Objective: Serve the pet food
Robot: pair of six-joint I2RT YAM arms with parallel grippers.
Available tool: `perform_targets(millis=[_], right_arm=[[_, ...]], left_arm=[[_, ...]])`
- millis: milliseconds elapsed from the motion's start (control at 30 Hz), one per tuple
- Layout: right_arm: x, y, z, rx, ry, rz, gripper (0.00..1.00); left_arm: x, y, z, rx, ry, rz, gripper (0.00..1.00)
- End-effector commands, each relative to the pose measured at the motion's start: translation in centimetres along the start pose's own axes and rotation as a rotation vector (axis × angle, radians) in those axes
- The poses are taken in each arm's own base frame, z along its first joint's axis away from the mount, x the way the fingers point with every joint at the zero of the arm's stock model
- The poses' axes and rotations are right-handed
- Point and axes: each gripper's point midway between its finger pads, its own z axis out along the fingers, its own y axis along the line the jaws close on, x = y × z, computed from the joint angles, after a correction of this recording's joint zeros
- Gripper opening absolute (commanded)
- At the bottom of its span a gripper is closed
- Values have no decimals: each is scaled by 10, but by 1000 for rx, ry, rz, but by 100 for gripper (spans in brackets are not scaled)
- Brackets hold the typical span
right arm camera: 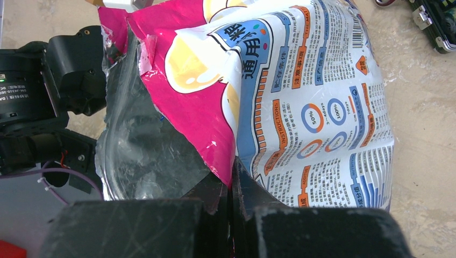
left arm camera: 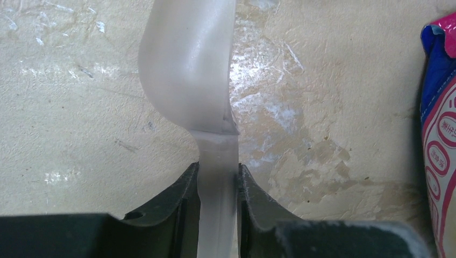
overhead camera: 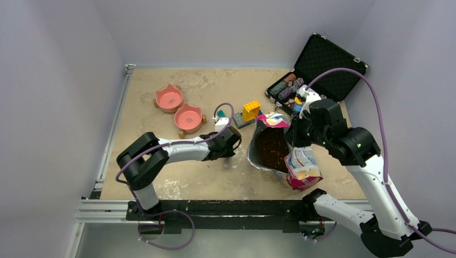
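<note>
Jaws: left gripper (left arm camera: 218, 171) pinching translucent scoop (left arm camera: 185, 64) handle | right gripper (right arm camera: 231, 180) clamping bag (right arm camera: 301, 107) rim | kibble (overhead camera: 271, 148) seemingly visible inside.

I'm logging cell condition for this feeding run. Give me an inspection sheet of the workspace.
Surface: beige tabletop, scuffed with pale patches.
Job's things: glossy pink-and-blue pet food bag open, dark brown kibble showing inside; two pink cat-eared bowls at far left.
Clutter: open black case holding poker chips; yellow toy block.
Grippers: left gripper shut on translucent plastic scoop; right gripper shut on the bag's edge.
Cables: purple cables along both arms.
Surroundings: plain grey walls.
</note>
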Motion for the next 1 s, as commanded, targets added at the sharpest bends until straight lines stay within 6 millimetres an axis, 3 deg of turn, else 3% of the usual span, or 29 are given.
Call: perform_targets(millis=[0, 100, 167, 467, 633, 700, 767, 967], right_arm=[[10, 4, -5, -28, 28, 7, 0], [6, -2, 0, 7, 21, -10, 0], [3, -7, 3, 38, 7, -27, 0], [-27, -12, 13, 107, -101, -122, 0], [-45, -3, 18, 145, -178, -216, 0], [-51, 11, 18, 125, -200, -263, 0], [-53, 27, 17, 91, -225, -300, 0], [-49, 73, 11, -48, -296, -344, 0]], left_arm=[[48, 37, 1, -35, 180, 123, 0], [40, -5, -43, 270, 231, 135, 0], [34, -21, -89, 443, 311, 94, 0], [19, -31, -311, 987, 570, 67, 0], [10, -19, -403, 1079, 669, 60, 0], [3, -20, -430, 1099, 716, 9, 0], [-4, -26, -442, 1075, 781, -94, 0], [-23, -56, -432, 1026, 912, -349, 0]])
